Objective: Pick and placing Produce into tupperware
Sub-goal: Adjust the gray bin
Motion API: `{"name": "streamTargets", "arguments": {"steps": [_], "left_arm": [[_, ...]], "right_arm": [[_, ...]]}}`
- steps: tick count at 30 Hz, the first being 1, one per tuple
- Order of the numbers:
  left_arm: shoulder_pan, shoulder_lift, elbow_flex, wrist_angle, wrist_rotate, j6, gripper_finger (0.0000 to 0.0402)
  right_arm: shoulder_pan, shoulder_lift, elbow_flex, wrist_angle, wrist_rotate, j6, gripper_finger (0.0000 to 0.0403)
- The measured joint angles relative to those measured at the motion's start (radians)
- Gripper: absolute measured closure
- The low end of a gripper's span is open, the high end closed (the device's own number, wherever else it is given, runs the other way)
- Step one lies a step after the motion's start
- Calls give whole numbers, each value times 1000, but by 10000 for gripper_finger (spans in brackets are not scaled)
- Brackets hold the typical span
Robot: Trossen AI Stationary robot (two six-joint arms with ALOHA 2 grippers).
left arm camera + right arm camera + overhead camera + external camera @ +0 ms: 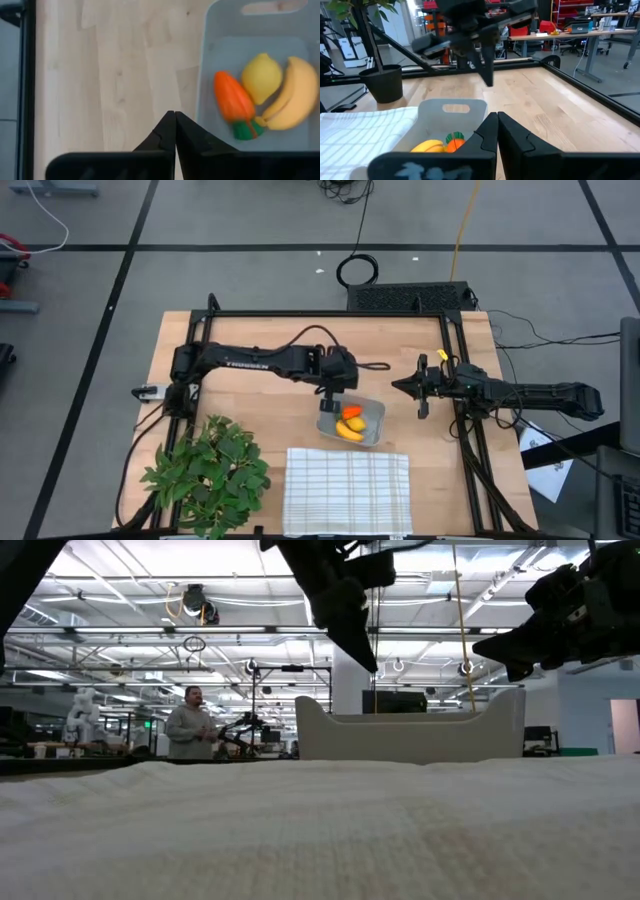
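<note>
The translucent grey tupperware (352, 421) stands on the wooden table and holds all three toy pieces: the orange carrot (234, 102) with its green top, the yellow lemon (261, 77) and the curved banana (291, 96). My left gripper (175, 114) hovers above the table just beside the container's left rim, shut and empty. My right gripper (497, 116) is shut too and hangs in the air to the right of the tupperware (451, 117), pointing toward it. In the low view the container (410, 728) rises behind the cloth.
A white checked cloth (347, 490) lies at the near edge, just in front of the container. A leafy green plant (210, 472) stands at the near left corner. A black frame (455, 370) borders the table. A person (187, 726) stands far back in the room.
</note>
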Motion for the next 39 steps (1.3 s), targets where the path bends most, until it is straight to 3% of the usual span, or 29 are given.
{"name": "streamTargets", "arguments": {"steps": [14,21,30,34,39], "left_arm": [[84,-12,-1,21,7,-34,401],[88,-63,-2,59,150,46,401],[95,-210,-1,16,74,47,401],[122,-295,-66,17,36,29,401],[176,-424,-277,167,64,-67,401]], "right_arm": [[0,0,0,0,0,2,403],[0,0,0,0,0,0,403],[0,-2,0,6,-1,0,403],[0,-1,0,4,-2,2,403],[0,1,0,9,-2,3,403]]}}
